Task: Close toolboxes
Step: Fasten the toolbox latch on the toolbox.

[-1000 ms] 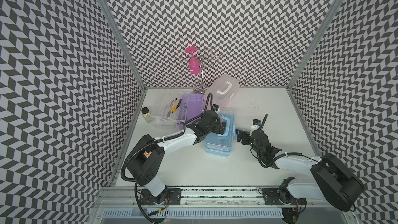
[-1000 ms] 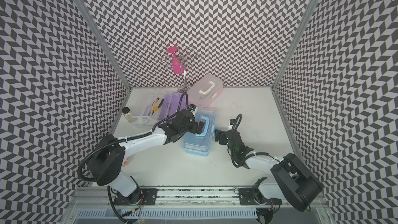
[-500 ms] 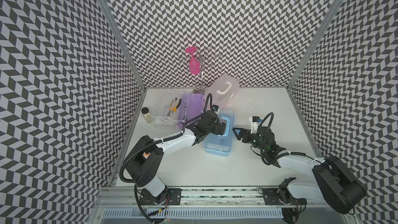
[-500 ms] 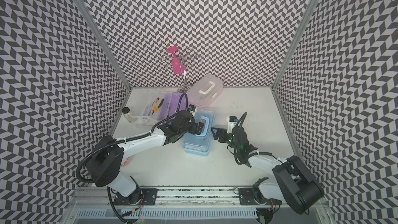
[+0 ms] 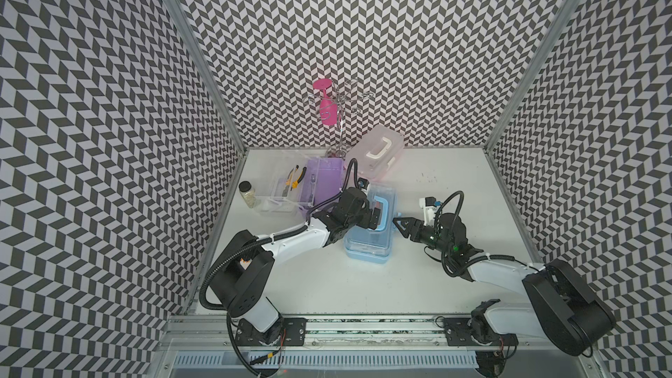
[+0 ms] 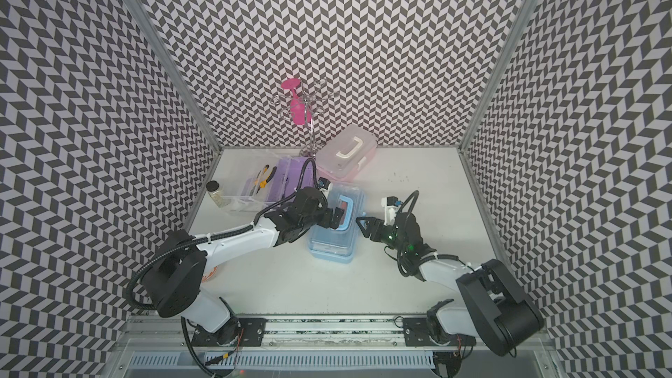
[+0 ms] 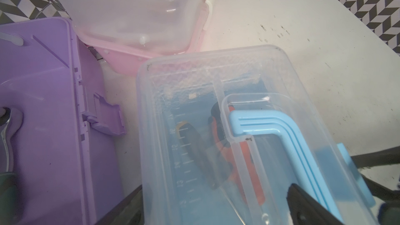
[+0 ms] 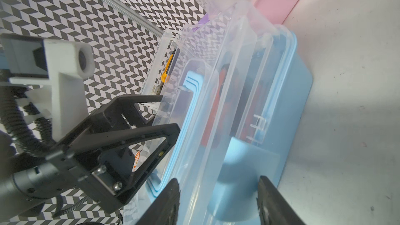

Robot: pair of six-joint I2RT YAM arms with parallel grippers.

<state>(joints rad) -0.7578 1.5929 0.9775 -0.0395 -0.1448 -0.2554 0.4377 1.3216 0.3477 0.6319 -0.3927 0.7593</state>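
The light blue toolbox (image 5: 367, 249) (image 6: 331, 249) sits mid-table with its clear lid down. My left gripper (image 5: 372, 212) (image 8: 171, 113) lies open on that lid beside the blue handle (image 7: 270, 124). My right gripper (image 5: 398, 225) (image 8: 217, 191) is at the box's right side, open, one finger over the lid rim and the other below the blue latch (image 8: 244, 169). The purple toolbox (image 5: 325, 183) (image 7: 43, 104) stands open, its clear lid (image 5: 280, 190) laid flat to the left. The pink toolbox (image 5: 378, 154) (image 7: 129, 59) rests tilted at the back, lid down.
A small glass jar (image 5: 247, 192) with a black cap stands by the left wall. A wire stand (image 5: 340, 118) holding a pink glass (image 5: 327, 107) is at the back wall behind the boxes. Yellow-handled pliers (image 5: 296, 178) lie on the purple box's lid.
My right gripper has turned at the wrist towards the blue toolbox's right side and its jaws have narrowed round the latch. The left gripper has stayed on the lid.
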